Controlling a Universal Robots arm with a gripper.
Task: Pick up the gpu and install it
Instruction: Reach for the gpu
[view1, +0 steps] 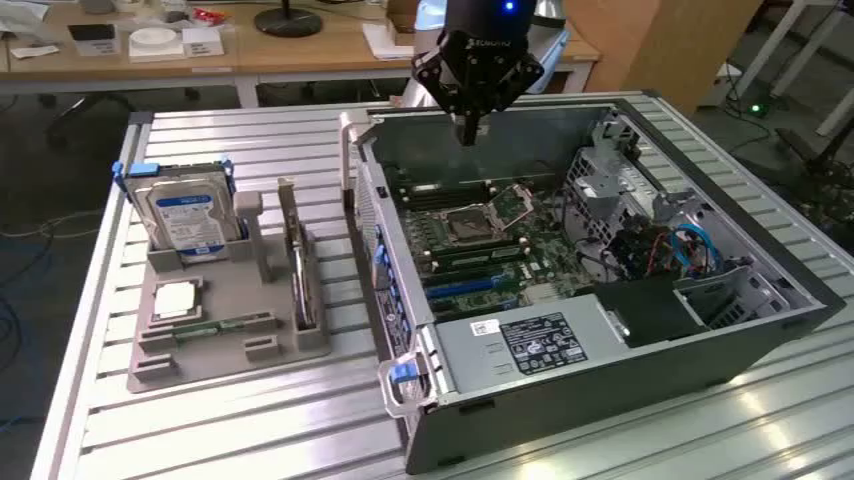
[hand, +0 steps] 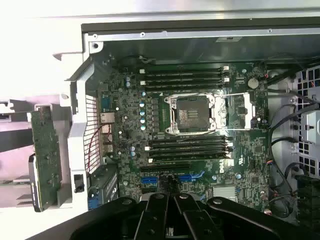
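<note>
Bench: Gripper state?
Vision: Clenched. Fingers are pressed together with nothing between them. It hangs over the open computer case, at the end farthest from the exterior camera, above the motherboard.
Bench: Gpu location?
Vision: Gpu stands on edge in a slot of the grey fixture tray. That's on the exterior view's left of the case, well apart from the gripper. Untouched, not installed.
Bench: Wrist view agree?
Vision: It shows a green card just outside the case wall. Probably the same gpu, but the angle is poor, so can't swear to it.
Bench: Rest of the tray?
Vision: Hard drive upright at the far end, blue-white label facing the camera. Processor chip lies flat in front of it, memory stick just beside the chip.
Bench: Board?
Vision: CPU socket mid-board, black memory slots on either side.
</note>
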